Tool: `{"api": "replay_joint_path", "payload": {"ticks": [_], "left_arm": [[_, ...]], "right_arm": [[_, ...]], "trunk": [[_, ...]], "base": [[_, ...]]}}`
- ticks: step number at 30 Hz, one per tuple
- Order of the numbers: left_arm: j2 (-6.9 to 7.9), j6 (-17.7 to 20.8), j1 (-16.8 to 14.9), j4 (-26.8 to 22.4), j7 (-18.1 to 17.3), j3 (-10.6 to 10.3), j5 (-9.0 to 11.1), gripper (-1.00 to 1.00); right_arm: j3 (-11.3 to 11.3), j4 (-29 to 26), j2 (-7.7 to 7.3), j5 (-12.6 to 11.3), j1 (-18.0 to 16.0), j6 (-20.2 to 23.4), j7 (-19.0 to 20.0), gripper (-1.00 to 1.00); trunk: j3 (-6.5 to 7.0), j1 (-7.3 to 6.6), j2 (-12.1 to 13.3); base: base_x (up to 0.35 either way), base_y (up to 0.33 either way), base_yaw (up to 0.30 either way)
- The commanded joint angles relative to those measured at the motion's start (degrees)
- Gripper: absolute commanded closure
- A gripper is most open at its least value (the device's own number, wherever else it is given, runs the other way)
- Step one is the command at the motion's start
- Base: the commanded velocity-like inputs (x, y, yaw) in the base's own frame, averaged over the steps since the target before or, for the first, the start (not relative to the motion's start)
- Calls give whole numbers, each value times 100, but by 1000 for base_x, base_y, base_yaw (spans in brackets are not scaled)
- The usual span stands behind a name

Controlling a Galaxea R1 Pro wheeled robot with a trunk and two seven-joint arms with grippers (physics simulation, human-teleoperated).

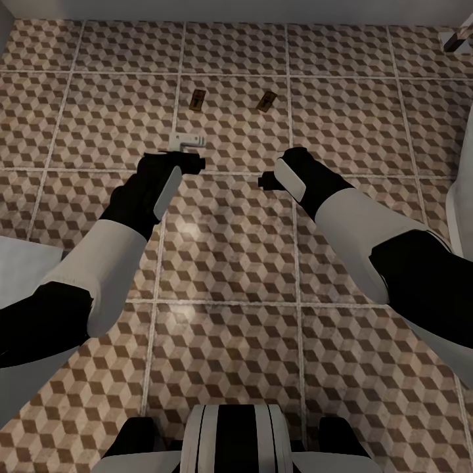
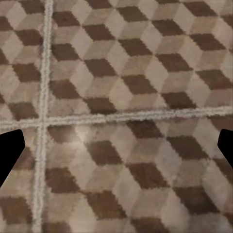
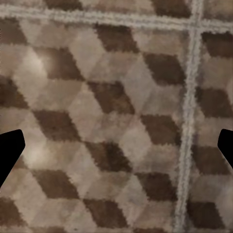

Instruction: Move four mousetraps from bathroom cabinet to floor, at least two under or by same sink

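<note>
On the bathroom floor, past the left gripper, lie two mousetraps: one just right of a grout line, the other to its right, near each other. Two down, then; two more to fetch, by the look of it. No cabinet nearby. Left gripper wide open, holding nothing, just floor between the fingers. Same for the right gripper: wide open, empty.

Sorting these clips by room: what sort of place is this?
Probably a bathroom: cube-patterned floor tiles with pale grout, a white fixture at the right edge, and two mousetraps lying on the floor.
</note>
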Motion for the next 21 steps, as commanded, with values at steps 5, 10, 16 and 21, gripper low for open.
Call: {"api": "replay_joint_path", "payload": {"ticks": [5,10,16,21], "left_arm": [[5,166,21,-168,50,-10,66,-100],[8,450,166,-515,49,-6,65,-100],[8,871,376,-1098,44,0,64,-100],[11,1271,599,-1675,42,4,67,-100]], "right_arm": [[28,-4,0,-63,-1,15,-57,-100],[27,-4,0,-65,0,16,-58,-100],[26,-4,0,-67,0,38,-70,-100],[29,-24,0,-69,0,232,-74,-100]], "trunk": [[-3,-1,-1],[-3,-1,-1],[-3,-1,-1],[-3,-1,-1]], "base": [[0,0,0],[0,0,0],[0,0,0],[0,0,0]]}}
